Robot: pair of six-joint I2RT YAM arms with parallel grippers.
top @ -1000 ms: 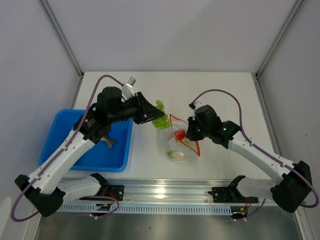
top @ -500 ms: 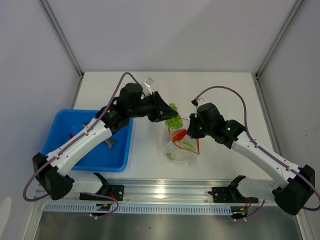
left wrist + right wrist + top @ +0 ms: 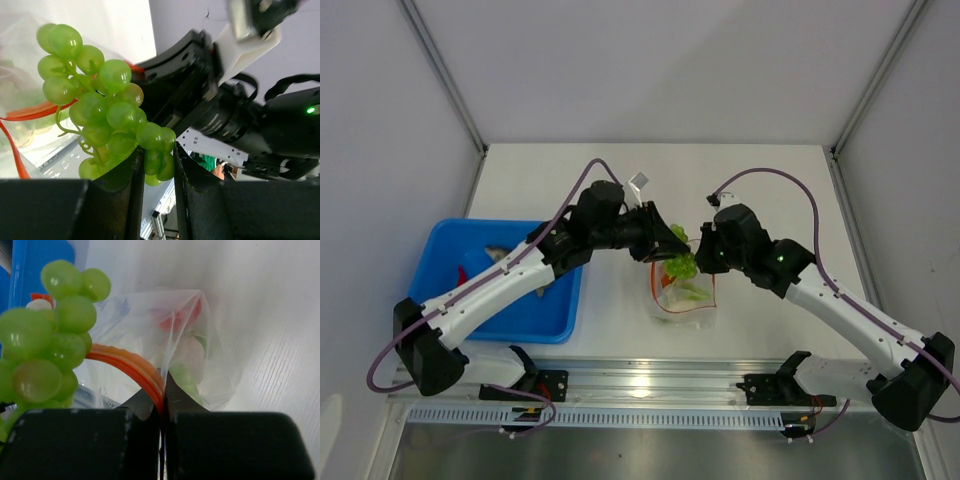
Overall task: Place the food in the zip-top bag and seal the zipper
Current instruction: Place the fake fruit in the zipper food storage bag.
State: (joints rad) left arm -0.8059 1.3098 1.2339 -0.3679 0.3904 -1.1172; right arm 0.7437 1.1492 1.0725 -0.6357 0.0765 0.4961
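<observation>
A bunch of green grapes (image 3: 100,105) is clamped at its lower end between the fingers of the left gripper (image 3: 157,155), whose jaws are closed on it. In the top view, near the middle of the frame, the bunch is held just above the open mouth of the zip-top bag (image 3: 688,305). The bag's red zipper (image 3: 127,362) is pinched by the right gripper (image 3: 162,390), its jaws pressed tight on the strip, so that the mouth is lifted off the table (image 3: 770,190). Through the clear plastic, a red piece (image 3: 180,317) and pale and green pieces are seen at the bottom of the bag. At the left of the top view a blue tray (image 3: 430,260) is seen, and a grey fish (image 3: 542,289) lies in it, just below the left arm.
</observation>
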